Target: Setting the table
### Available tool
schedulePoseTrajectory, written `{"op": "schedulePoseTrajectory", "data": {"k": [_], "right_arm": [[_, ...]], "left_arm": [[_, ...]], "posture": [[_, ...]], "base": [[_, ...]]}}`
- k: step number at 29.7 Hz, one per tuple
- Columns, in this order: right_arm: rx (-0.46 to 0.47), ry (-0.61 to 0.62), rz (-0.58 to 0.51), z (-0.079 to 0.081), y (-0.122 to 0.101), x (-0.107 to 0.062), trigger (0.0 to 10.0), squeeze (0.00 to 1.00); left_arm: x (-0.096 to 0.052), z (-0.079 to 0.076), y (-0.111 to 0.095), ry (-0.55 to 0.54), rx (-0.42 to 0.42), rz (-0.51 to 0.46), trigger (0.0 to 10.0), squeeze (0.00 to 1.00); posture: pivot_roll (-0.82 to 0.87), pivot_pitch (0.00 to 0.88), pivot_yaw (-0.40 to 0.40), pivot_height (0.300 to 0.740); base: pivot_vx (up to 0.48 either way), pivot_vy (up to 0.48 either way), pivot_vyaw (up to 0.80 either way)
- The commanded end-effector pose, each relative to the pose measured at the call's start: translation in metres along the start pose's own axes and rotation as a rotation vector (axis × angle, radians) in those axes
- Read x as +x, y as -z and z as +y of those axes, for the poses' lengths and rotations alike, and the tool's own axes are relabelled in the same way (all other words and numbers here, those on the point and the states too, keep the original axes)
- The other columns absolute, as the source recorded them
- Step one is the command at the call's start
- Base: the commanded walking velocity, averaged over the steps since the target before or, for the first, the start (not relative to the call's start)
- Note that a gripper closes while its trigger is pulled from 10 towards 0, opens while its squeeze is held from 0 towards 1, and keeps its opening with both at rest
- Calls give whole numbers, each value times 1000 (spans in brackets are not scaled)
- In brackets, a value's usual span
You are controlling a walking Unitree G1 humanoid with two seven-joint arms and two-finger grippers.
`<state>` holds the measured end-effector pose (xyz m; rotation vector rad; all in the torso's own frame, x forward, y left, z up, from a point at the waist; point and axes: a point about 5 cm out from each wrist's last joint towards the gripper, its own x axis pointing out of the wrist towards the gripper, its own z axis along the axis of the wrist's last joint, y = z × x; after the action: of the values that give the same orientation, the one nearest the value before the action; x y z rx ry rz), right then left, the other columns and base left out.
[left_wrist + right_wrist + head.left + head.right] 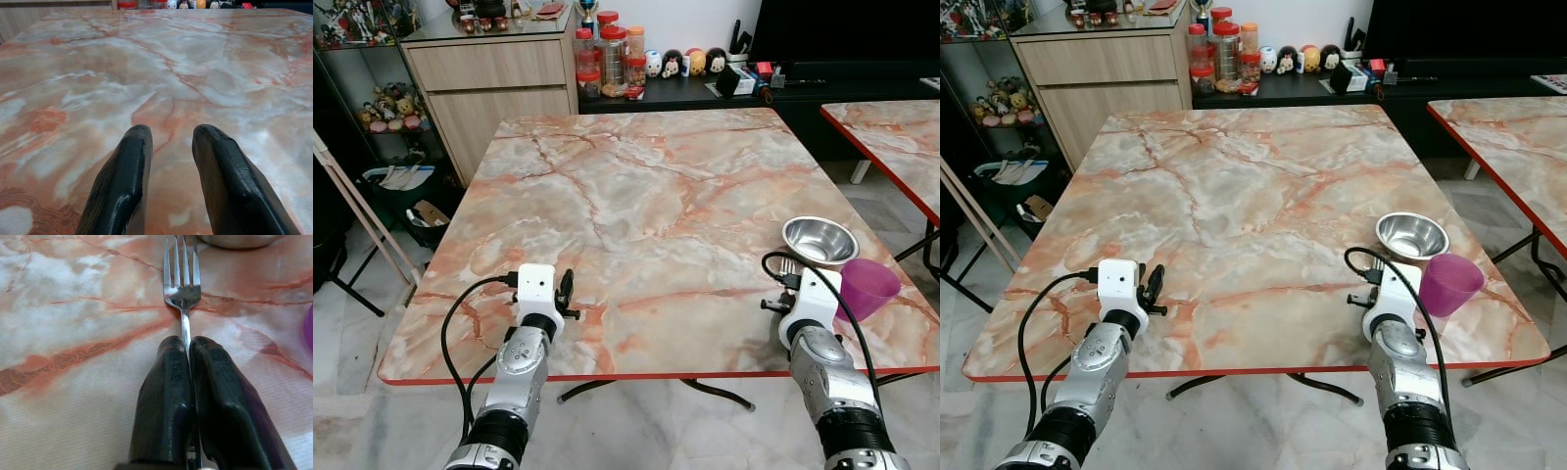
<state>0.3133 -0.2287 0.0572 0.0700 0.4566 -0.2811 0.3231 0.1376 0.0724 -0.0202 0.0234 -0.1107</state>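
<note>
Fork is sitting pinched by its handle in the right gripper, both black fingers pressing tight on the thin steel, tines pointing ahead toward the steel bowl. That gripper is hovering low over the near right part of the marble-patterned table, with the fork just short of the bowl. A purple cup is standing just beside the right gripper, on its outer side, near the table's edge and next to the bowl. Over on the near left, the left gripper is holding nothing, its fingers parted by a narrow gap above bare tabletop. Farther back, beyond the table, red-lidded jars and small figurines are lining a dark counter beside a wooden cabinet.
</note>
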Motion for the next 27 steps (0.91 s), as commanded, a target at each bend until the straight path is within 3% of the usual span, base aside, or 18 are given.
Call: {"op": "schedulePoseTrajectory", "data": {"k": [1, 5, 8, 9, 17, 21, 27], "right_arm": [[9, -37, 17, 9, 2, 1, 0, 0], [25, -64, -15, 14, -2, 1, 0, 0], [68, -141, -145, 28, -21, -2, 0, 0], [63, -186, -203, 35, -29, -5, 10000, 0], [61, -264, -334, 49, -46, -13, 10000, 0], [59, -292, -479, 57, -56, -24, 10000, 0], [6, -346, -563, 72, -49, -36, 10000, 0]], "left_arm": [[0, -1, 1, 8, 8, 13, 10000, 0], [0, 0, 1, 2, 12, 14, 10000, 0], [0, 0, 1, -1, 14, 13, 10000, 0], [0, 1, 1, -3, 15, 13, 10000, 0], [1, 1, 0, -6, 15, 9, 10000, 0], [1, 3, -5, -38, 7, -30, 10000, 0], [0, 4, -8, -55, 3, -60, 10000, 0]], "posture": [[-60, 0, 32, 740], [-59, 0, 32, 740], [-60, 0, 33, 740], [-59, 0, 33, 740], [-60, 0, 33, 740], [-63, 0, 32, 740], [-61, 0, 31, 740]], "base": [[0, 0, 0], [0, 0, 0], [0, 0, 0], [0, 0, 0], [0, 0, 0], [0, 0, 0], [0, 0, 0]]}}
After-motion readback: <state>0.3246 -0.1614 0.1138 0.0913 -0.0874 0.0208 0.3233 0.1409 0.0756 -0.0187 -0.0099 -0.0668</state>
